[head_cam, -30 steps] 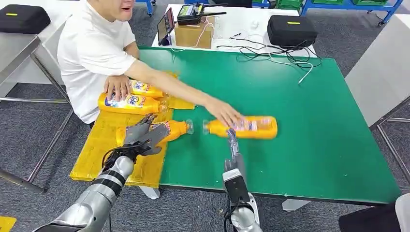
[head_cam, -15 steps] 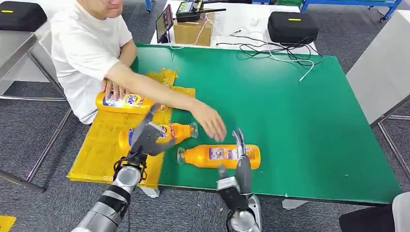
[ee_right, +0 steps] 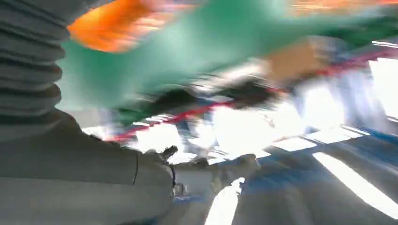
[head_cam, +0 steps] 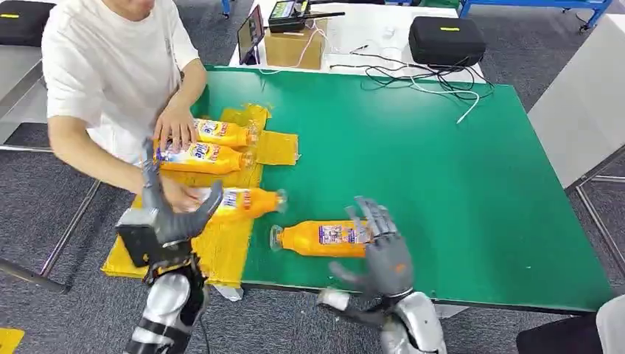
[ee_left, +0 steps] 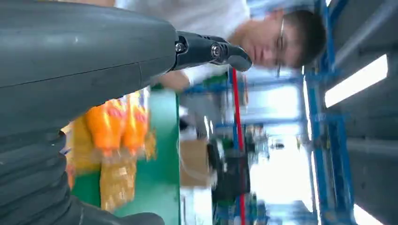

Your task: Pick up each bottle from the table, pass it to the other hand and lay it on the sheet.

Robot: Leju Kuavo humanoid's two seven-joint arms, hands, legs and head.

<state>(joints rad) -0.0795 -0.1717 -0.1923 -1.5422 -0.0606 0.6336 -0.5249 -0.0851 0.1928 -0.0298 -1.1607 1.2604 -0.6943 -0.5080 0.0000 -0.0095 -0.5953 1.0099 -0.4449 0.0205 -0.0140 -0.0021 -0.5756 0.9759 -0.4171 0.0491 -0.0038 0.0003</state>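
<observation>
An orange plastic bottle with a printed label (head_cam: 324, 238) lies on its side on the green surface (head_cam: 457, 184), near the front edge, its cap end toward the yellow crinkled sheet (head_cam: 221, 251). The right hand (head_cam: 379, 251) hovers at the bottle's base end with fingers spread, gripping nothing. Three more orange bottles (head_cam: 206, 156) lie on the sheet. The left hand (head_cam: 166, 214) is raised over the sheet's near part, fingers apart and empty. A person in a white shirt (head_cam: 110, 66) rests a hand on the far bottles.
</observation>
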